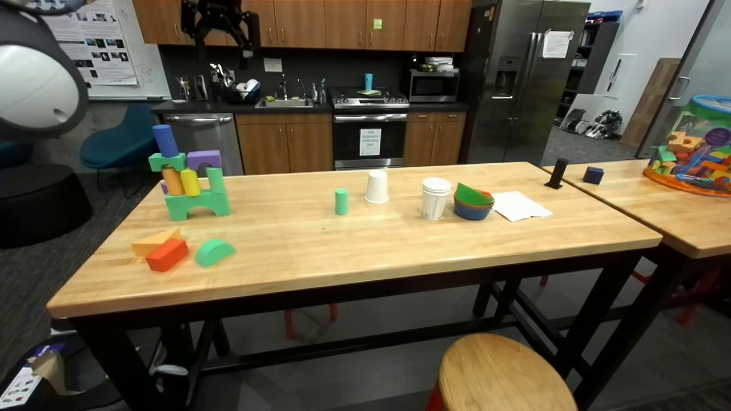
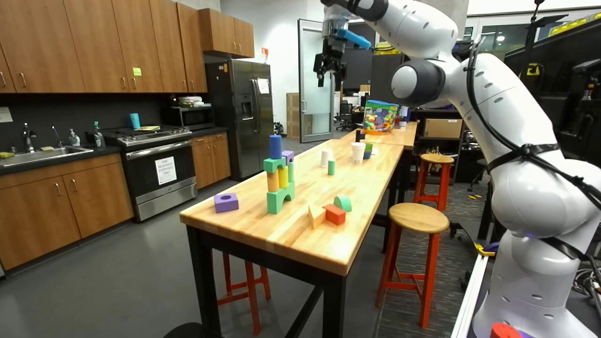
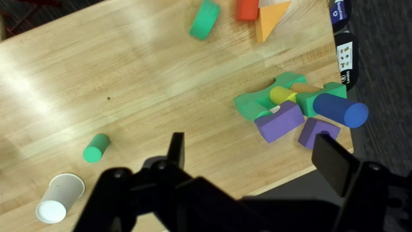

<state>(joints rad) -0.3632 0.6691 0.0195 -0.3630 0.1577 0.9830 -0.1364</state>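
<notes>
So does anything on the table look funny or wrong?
Two things: the green bowl sits tilted, not flat, over the blue bowl, and a white cup stands upside down near the lone green cylinder.

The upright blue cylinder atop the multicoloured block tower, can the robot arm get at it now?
Probably yes: the black two-fingered gripper hangs open and empty above the pale wooden table, and nothing sits on the blue cylinder, leaving its top free.
</notes>
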